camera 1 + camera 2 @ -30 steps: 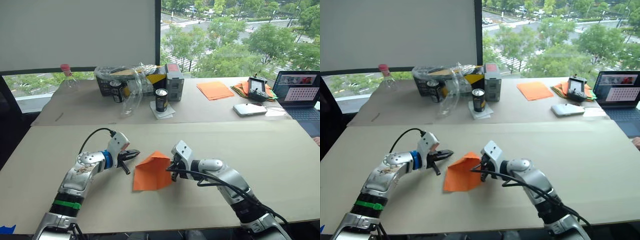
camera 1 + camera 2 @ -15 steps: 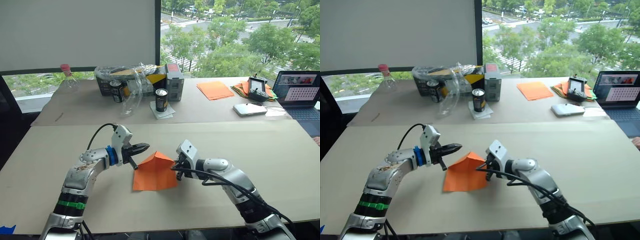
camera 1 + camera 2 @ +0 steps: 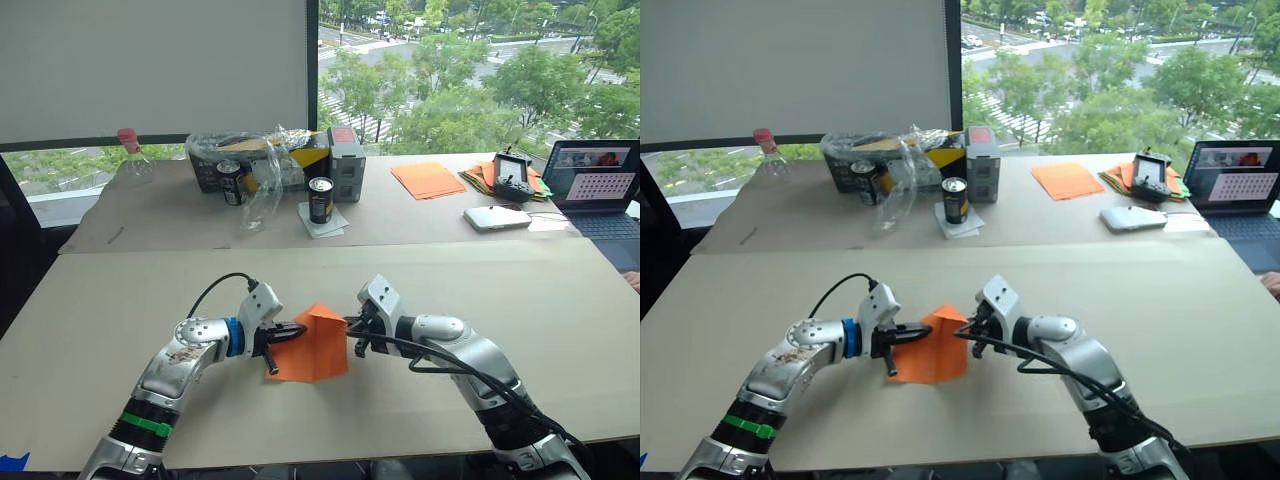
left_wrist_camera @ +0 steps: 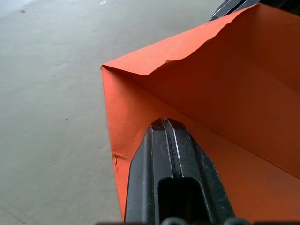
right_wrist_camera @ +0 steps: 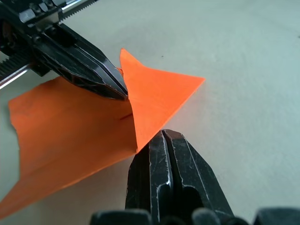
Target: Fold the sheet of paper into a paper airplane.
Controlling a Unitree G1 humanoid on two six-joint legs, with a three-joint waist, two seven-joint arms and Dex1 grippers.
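Left eye view: both arms stretched low over the near table, left gripper with fingers pressed together, tip lying on the sheet of paper inside its raised fold. Right gripper closed at the sheet's right edge, fingers together against the upturned flap; actual pinch on paper unclear. Sheet partly folded, mid-table between both grippers.

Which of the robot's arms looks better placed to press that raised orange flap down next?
Probably the left: the left gripper lies shut on the sheet of paper beneath the flap, while the right gripper pinches its edge.
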